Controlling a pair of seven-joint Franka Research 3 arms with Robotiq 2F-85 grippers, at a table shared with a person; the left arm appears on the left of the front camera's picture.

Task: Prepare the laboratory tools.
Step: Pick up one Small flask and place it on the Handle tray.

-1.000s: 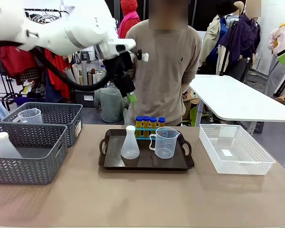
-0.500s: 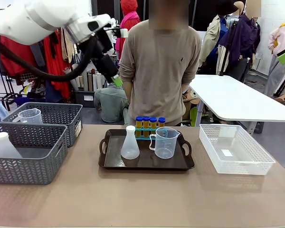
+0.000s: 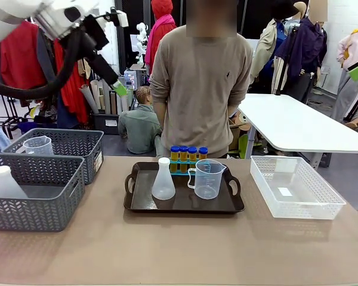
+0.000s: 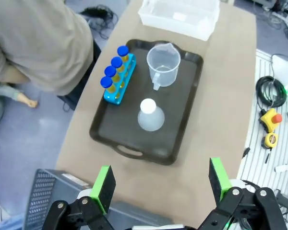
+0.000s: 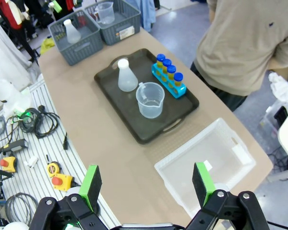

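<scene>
The bench (image 3: pixel 167 244) runs wide and brown, a person (image 3: pixel 200 89) standing at its far edge. On the robot's left sit two grey baskets (image 3: pixel 33 190); on the right, a clear bin (image 3: pixel 295 187). Centre stage is the black tray (image 3: pixel 137 205), carrying everything: the measuring beaker (image 3: pixel 207 178) at its right, the conical flask (image 3: pixel 163 179) just beside it on the left, and behind them four blue-capped tubes (image 3: pixel 187 153) upright in the blue rack (image 4: pixel 116 86).

High at the left, the left end effector (image 3: pixel 116 88) hangs in the air, fingers spread wide and empty. The right end effector (image 5: pixel 145 184) looks down from above, fingers apart, nothing between them.

The danger? Flask and beaker stand close together, so a descent slightly off line could knock over the light flask, or clip the tubes near the person.
</scene>
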